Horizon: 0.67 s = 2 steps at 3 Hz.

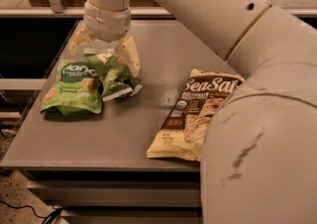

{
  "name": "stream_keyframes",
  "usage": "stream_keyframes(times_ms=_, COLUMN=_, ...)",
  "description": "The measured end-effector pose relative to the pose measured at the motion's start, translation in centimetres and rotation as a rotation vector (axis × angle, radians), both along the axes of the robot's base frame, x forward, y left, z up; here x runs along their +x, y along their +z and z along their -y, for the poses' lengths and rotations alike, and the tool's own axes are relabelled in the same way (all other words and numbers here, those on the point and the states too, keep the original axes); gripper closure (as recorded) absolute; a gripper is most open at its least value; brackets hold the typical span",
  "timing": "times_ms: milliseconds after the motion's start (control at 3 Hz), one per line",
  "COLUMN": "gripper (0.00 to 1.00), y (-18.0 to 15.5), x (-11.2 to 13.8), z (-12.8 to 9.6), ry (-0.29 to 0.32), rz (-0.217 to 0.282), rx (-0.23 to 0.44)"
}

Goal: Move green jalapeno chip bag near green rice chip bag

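Observation:
The small dark olive-green jalapeno chip bag (116,77) lies on the grey table (124,134), its left side against the right edge of the bright lime-green rice chip bag (73,86), which lies flat at the table's left. My gripper (104,54) hangs just above the jalapeno bag with its pale fingers (131,55) spread wide, one on each side of the bag's top. It is open and holds nothing.
A big brown-and-yellow "Sea Salt" bag (198,111) lies at the right of the table. My arm's large pale link (262,148) fills the right foreground. The table's front edge and a shelf below are near. Dark gaps lie to the left of the table.

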<state>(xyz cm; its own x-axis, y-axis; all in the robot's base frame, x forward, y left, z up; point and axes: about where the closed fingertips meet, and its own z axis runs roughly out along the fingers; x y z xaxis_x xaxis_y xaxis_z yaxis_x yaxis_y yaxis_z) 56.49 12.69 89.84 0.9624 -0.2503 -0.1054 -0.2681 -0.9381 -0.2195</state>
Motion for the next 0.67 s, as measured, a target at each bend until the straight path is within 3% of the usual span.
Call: stream_keyframes(times_ms=667, gripper=0.0, y=0.15, x=-0.03, z=0.07, ry=0.007, rz=0.0, rx=0.006)
